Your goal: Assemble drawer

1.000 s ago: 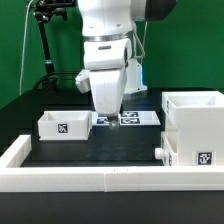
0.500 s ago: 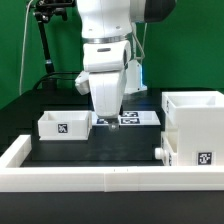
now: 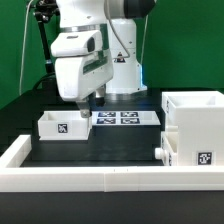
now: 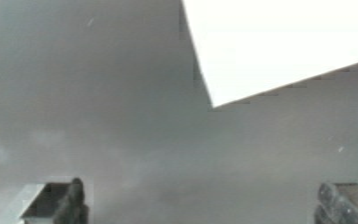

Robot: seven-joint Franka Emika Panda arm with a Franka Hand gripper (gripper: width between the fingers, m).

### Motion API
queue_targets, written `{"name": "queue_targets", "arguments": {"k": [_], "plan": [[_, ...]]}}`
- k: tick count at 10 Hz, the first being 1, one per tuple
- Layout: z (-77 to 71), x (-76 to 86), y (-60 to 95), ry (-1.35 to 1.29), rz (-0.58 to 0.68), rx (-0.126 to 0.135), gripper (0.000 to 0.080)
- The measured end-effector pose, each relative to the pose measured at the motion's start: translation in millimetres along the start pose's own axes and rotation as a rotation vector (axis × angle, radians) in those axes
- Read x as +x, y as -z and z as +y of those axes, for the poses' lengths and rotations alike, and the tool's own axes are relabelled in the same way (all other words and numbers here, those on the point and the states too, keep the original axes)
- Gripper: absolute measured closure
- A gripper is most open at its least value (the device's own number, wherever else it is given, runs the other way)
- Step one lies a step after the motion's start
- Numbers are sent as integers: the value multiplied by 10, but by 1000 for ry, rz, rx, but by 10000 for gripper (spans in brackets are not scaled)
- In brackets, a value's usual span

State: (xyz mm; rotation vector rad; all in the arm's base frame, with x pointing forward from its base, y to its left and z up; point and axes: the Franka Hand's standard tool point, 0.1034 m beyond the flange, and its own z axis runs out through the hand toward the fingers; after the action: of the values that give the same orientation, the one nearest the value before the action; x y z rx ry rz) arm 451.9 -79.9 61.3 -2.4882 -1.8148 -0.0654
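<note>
One small white open-top plastic box sat left of centre in the exterior view. It was well apart from the tall white boxy housing at the right edge, with plenty of bare black table between them. The robot's gripper hovered by the box's right edge, fingers spread wide and holding nothing.

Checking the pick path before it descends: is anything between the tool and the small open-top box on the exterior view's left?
Nothing visible does. The tool hangs open just above the small box, by its end nearest the marker board; only air separates them. The wrist view shows nothing between its fingers.
</note>
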Motion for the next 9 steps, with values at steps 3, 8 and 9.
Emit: {"name": "queue_targets", "arguments": {"k": [3, 8, 9], "plan": [[-1, -33, -7, 173, -10, 2, 151], [106, -424, 61, 203, -20, -62, 151], [104, -422, 56, 197, -20, -61, 151]]}}
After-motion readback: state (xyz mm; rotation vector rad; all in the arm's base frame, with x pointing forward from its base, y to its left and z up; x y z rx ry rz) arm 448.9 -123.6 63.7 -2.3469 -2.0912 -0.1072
